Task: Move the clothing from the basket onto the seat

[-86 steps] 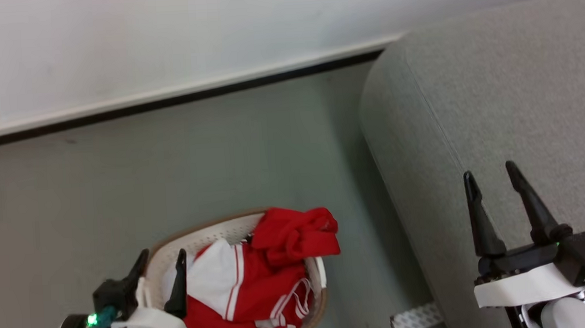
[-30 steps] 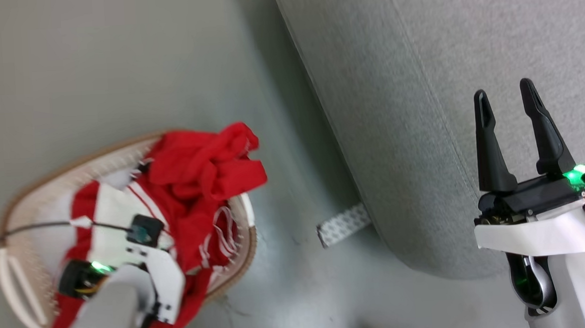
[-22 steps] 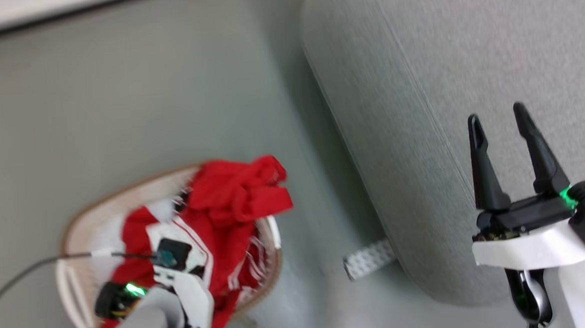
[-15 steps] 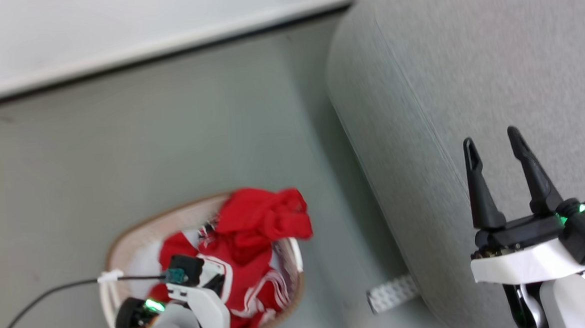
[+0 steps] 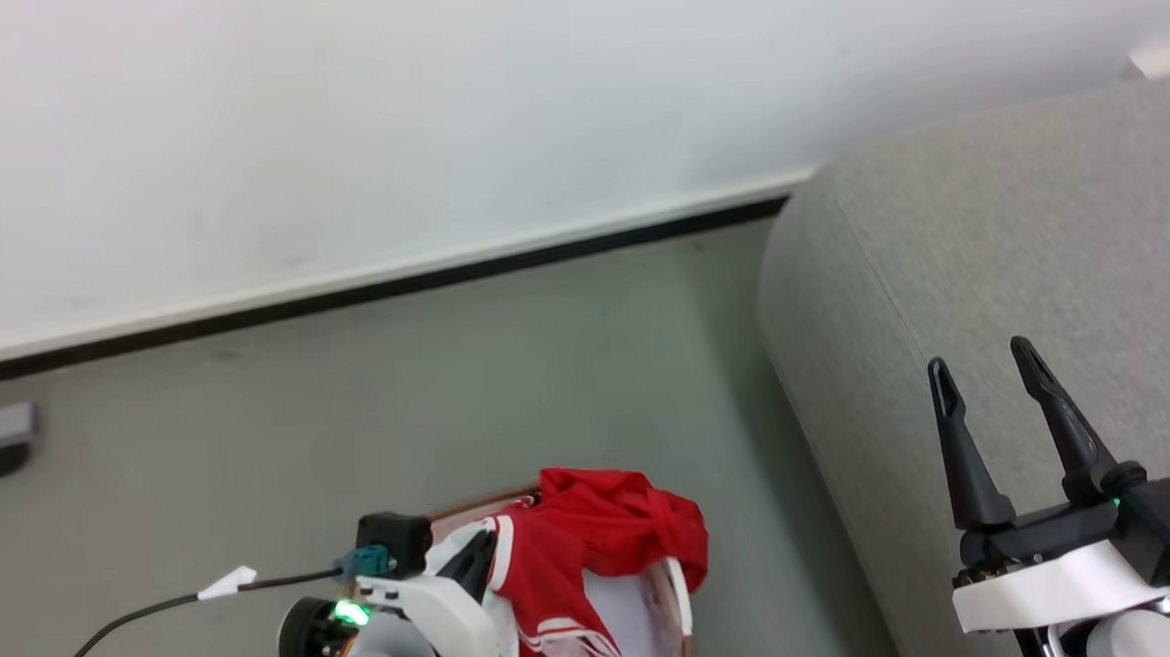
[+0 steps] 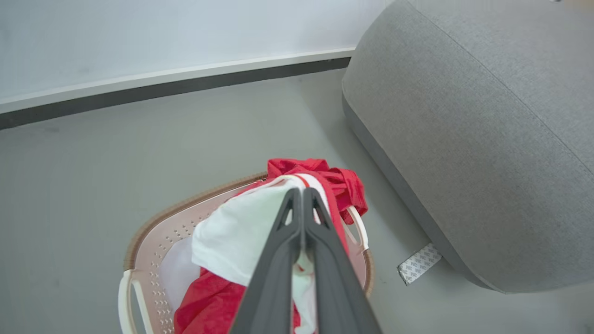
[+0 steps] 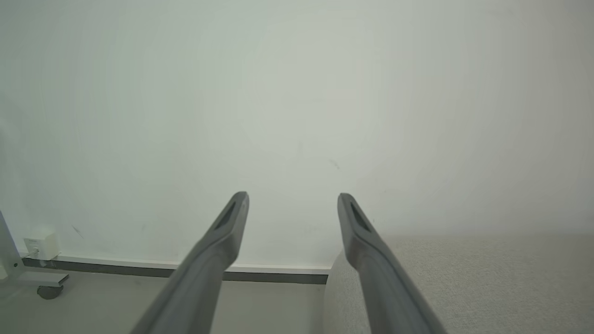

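Clamping the bright red white-striped fabric garment [image 6: 345, 183], left gripper [image 6: 301, 191] fingers [image 6: 278, 260] are closed above the cream perforated plastic basket [image 6: 153, 222]; right gripper [image 5: 983, 366] fingers spread, empty.

- No words, numbers or brands can be read.
- A white strip [image 6: 419, 263] at the base of the sofa [image 6: 464, 116], lower right of the left wrist view, carries tiny repeated marks, illegible.

**Bright, soft, even light; blur only close to the lens**

Diffuse light washes the plain white wall [image 5: 434, 126] almost featureless. A faint soft shadow lies on the grey floor [image 5: 598, 388] just left of the large grey fabric sofa [image 5: 1021, 246]. The bright red white-striped garment [image 6: 338, 178] near the sofa looks sharp. The right gripper's [image 7: 292, 197] dark fingers [image 7: 216, 250] blur near the lens, and the corners there dim.
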Controlling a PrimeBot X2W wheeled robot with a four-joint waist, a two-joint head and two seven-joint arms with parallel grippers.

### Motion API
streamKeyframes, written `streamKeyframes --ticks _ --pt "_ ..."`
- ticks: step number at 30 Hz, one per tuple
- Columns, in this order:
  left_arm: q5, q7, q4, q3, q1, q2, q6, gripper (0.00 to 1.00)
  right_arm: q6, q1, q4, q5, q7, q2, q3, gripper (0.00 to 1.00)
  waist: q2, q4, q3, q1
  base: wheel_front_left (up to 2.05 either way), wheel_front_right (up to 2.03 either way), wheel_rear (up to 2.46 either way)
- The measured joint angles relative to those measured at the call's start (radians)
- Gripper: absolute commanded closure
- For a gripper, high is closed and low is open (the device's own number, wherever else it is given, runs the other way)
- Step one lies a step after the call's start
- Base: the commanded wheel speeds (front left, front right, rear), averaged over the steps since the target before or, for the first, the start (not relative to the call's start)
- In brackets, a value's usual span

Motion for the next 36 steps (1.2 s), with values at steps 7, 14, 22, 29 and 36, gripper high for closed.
streamKeyframes --ticks 7,14,22,29,36 --pt "-0.011 -0.005 -0.078 0.023 0.005 0.016 0.000 0.00 0.000 0.032 0.002 0.005 0.000 -0.004 -0.012 0.00 0.0000 0.054 -0.060 0.0000 0.00 0.00 0.00" --pt "0.013 -0.006 -0.210 0.095 0.047 0.054 0.021 0.00 0.000 0.066 0.001 0.006 0.000 -0.004 -0.030 0.00 0.0000 0.102 -0.096 0.0001 0.00 0.00 0.00" --pt "0.049 -0.006 -0.455 0.245 0.162 0.133 0.091 0.00 0.000 0.091 -0.012 0.007 0.000 -0.015 -0.047 0.00 0.0000 0.163 -0.128 0.0002 0.00 0.00 0.00" --pt "0.092 -0.006 -0.662 0.396 0.303 0.173 0.143 0.00 0.000 0.120 -0.029 0.007 0.000 -0.017 -0.063 0.00 0.0000 0.203 -0.142 0.0002 0.00 0.00 0.00" --pt "0.142 -0.006 -0.798 0.511 0.433 0.156 0.165 0.00 0.000 0.138 -0.033 0.008 0.000 -0.014 -0.079 0.00 0.0000 0.213 -0.148 0.0002 0.00 0.00 0.00"
